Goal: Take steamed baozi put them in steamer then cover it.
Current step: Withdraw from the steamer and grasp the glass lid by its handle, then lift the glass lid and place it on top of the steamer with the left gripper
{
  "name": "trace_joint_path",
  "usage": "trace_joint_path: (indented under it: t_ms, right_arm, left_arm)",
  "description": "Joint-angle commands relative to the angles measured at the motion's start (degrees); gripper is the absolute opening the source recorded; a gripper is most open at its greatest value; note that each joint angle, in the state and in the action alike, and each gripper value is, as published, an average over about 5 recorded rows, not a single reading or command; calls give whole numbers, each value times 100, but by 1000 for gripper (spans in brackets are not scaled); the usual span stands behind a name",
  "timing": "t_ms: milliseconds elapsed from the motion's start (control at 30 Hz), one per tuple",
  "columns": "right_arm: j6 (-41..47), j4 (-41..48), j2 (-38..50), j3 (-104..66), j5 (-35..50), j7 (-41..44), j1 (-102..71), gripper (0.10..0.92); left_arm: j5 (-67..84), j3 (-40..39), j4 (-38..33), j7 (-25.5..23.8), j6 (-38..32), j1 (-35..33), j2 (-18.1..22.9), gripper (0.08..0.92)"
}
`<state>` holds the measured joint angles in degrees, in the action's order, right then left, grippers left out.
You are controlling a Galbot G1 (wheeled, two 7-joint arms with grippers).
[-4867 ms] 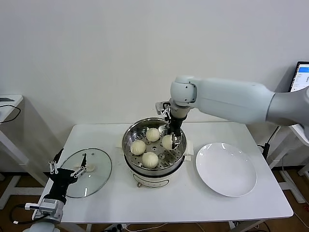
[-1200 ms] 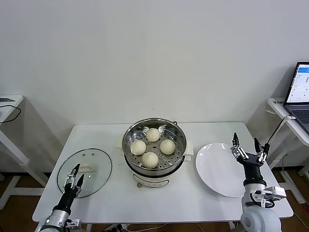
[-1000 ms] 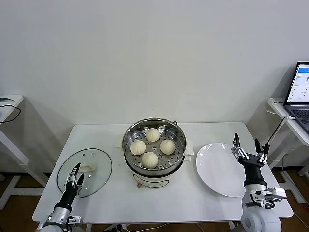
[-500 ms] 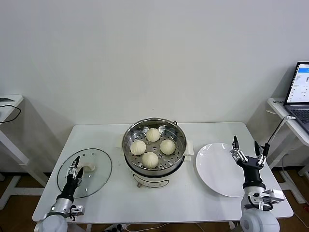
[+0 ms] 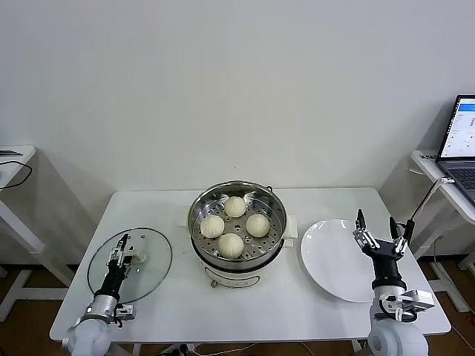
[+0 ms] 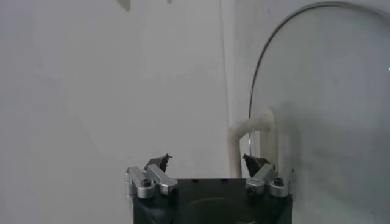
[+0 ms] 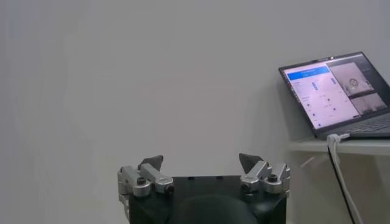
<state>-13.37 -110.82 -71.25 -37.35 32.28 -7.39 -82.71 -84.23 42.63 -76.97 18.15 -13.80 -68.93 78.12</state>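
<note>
Several cream-white baozi (image 5: 231, 244) sit on the perforated tray inside the steel steamer (image 5: 199, 204) at the table's middle. The cover, a clear glass lid (image 5: 148, 274), lies flat on the table's left side, its white block handle (image 5: 136, 258) facing up. My left gripper (image 5: 122, 248) hovers over the lid right beside that handle. In the left wrist view this gripper (image 6: 207, 162) stands open, and the handle (image 6: 248, 128) rises just ahead of one fingertip (image 6: 255, 163). My right gripper (image 5: 378, 236) is open and empty at the plate's right edge, as the right wrist view (image 7: 200, 161) also shows.
An empty flat white plate (image 5: 334, 263) lies right of the steamer. A laptop (image 5: 460, 141) stands on a side stand beyond the table's right end, also visible as the laptop (image 7: 332, 91) in the right wrist view. A second stand (image 5: 11, 159) sits far left.
My left gripper has moved forward over the lid to the handle, and its fingers have stayed wide open. The right arm has moved from over the steamer to the plate's right edge.
</note>
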Motion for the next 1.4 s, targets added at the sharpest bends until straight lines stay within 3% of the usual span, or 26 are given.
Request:
trace_joint_path:
  t_ms: [33,267,467,633,767,867,1100,1233,1400]
  right_arm:
    - [-30,76,-9,21,-29,5,27,823]
    - [-86,141,-14,22,-26,9,69,823]
    - [-129,191,-23,27,-24,11,104,823]
    - [-146,224,-29,27,-21,14,151,823]
    - [-145,215,-35,38,-19,14,178,823]
    - [-146,209,-38,42,-10,16,203,823]
    - [-162,231,-24,60,25,42,269,823]
    - [-193,250,-53,69,18,61,288,823]
    - [-229,248,-95,36,-7,73,259,823]
  left_arm:
    - [-29,-43,289,52,1,184,12,670]
    - [-72,-30,332,78,21,208,30,471]
    - [-56,21,-61,88,104,83,48,298]
    - [-10,129,-1040,45,280,-307,50,198]
    - [136,278,-2149,-101,479,-731,-14,195]
    - [573,330,-3048,-465,809,-1105,-166,195]
    - [1746,-173,-4925,-2002,2336,-1589,-910,195]
    - [1856,-1024,-5373,-2675,3251,-1381,-1316,195]
    - [1706,-2184,-5286,-3146,3904,-651,-1444,195]
